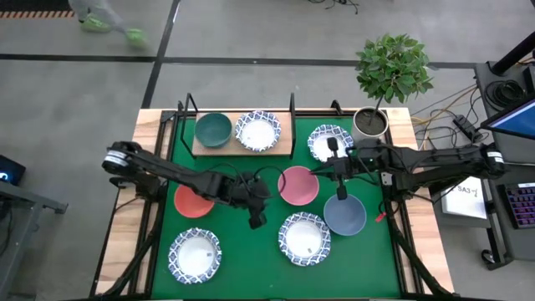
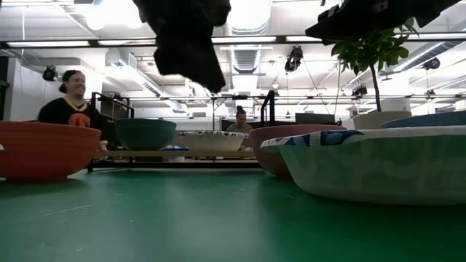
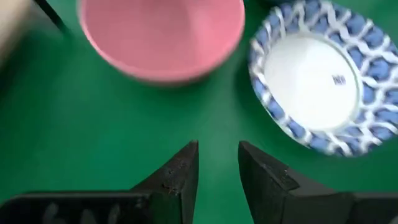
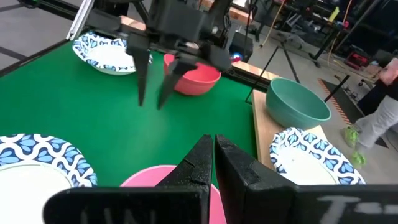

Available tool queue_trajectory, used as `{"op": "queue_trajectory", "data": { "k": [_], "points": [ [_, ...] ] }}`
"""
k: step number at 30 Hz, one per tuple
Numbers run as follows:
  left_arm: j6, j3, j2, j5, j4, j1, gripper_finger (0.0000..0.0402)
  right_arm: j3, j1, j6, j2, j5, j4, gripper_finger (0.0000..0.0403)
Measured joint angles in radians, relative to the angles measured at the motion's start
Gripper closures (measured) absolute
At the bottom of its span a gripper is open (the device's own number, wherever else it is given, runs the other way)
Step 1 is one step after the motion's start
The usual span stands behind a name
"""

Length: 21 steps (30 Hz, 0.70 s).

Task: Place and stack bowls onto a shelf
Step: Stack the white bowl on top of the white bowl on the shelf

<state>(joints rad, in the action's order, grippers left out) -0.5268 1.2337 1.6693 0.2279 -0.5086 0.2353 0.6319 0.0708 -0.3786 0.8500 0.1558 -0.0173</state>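
People show in all but the left wrist view; left hand [image 1: 257, 219] narrowly parted, right hand [image 4: 213, 151] nearly closed, both empty.

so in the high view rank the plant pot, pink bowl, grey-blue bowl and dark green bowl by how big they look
1. grey-blue bowl and pink bowl: largest, too alike to separate
2. dark green bowl: slightly smaller
3. plant pot: smallest across, leaves aside

The camera looks straight down, so nearness hardly skews this.
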Motion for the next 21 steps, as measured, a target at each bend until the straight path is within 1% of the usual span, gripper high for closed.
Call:
{"op": "queue_trajectory", "data": {
  "k": [5, 8, 10, 13, 18, 21],
  "points": [
    [-0.202, 0.030, 0.010, -0.192, -0.135, 0.027, 0.0306, 0.000, 0.000, -0.010, 0.025, 0.000, -0.034, 0.0394],
    [-0.298, 0.036, 0.002, -0.279, -0.197, 0.066, 0.0306, 0.000, 0.000, -0.012, 0.035, 0.000, -0.067, 0.0394],
    [-0.336, 0.046, -0.004, -0.301, -0.251, 0.108, 0.0306, 0.000, 0.000, -0.017, 0.038, 0.001, -0.089, 0.0394],
    [-0.404, 0.051, -0.008, -0.301, -0.316, 0.173, 0.0306, 0.000, 0.000, -0.028, 0.042, 0.001, -0.113, 0.0394],
    [-0.586, 0.050, -0.008, -0.308, -0.390, 0.249, 0.0306, 0.000, 0.000, -0.039, 0.042, 0.001, -0.161, 0.0394],
    [-0.676, 0.055, -0.009, -0.363, -0.394, 0.281, 0.0306, 0.000, 0.000, -0.042, 0.042, 0.001, -0.201, 0.0394]
  ]
}}
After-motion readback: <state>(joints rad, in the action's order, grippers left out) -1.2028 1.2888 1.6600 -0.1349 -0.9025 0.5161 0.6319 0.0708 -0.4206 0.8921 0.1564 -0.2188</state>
